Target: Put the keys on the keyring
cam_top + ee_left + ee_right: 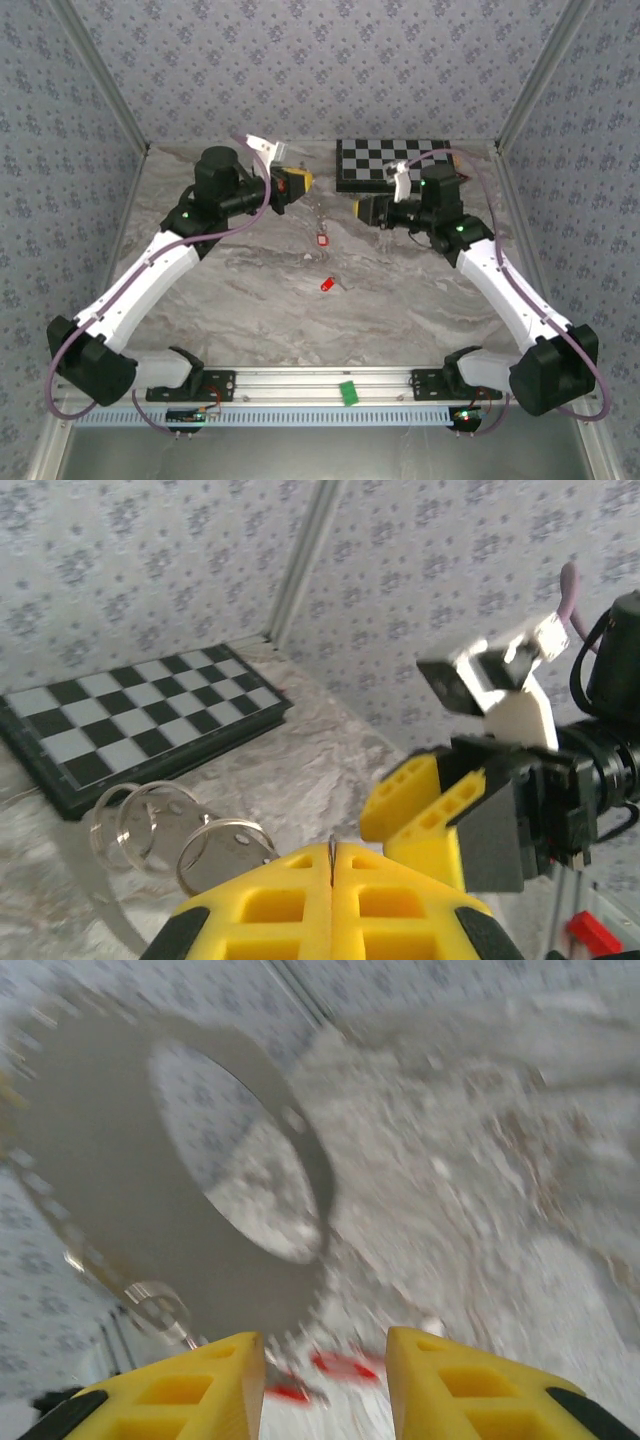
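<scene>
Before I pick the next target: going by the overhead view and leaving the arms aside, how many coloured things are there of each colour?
Red keys: 2
Green block: 1
Black-and-white chessboard: 1
Total: 4

The chessboard [392,163] lies at the desk's [400,300] back right, behind the right hand [357,210]. Between that hand and the left hand [306,181] is the keyring [232,828]; a key [327,285] lies before them.
</scene>
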You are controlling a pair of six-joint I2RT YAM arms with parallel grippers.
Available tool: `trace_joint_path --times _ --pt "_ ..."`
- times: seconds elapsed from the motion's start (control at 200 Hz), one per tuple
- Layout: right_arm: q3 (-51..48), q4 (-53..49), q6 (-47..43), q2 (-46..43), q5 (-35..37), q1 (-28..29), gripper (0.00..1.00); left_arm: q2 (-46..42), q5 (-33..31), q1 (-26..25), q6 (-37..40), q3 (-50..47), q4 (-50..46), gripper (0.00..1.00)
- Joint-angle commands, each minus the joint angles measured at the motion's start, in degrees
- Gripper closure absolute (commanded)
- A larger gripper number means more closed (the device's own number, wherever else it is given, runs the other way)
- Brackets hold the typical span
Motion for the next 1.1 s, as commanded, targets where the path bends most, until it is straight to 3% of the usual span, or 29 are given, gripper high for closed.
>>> trace_joint_path --times 0.0,0.205,0.41,0.555,0.815,1.094 --pt "-3.61 -8.59 -4.07 0.08 6.99 2.23 0.61 -4.85 -5.66 0.36 3.32 -0.70 -1.95 1.00" --pt "-9.03 -5.99 0.78 3.64 15.37 8.74 0.60 -11.53 -10.90 0.46 3.87 -6.48 -3.30 1.00" --pt "-1.23 -15.84 6.40 16.38 24.62 15.66 0.60 -14.96 -13.79 0.63 3.48 -9.18 -4.41 1.00" --pt "5.60 -22.46 7.36 24.44 26.53 18.90 0.60 -17.10 -14.40 0.56 2.23 -11.30 -3.25 1.00" --pt "16.18 -28.49 8.59 34.56 27.30 21.07 0.68 -19.08 -14.96 0.71 3.57 -11.82 -5.27 1.00" --pt "20.68 -32.34 8.71 40.09 27.26 21.16 0.69 -20.99 -14.87 1.17 3.78 -14.94 -3.75 1.00"
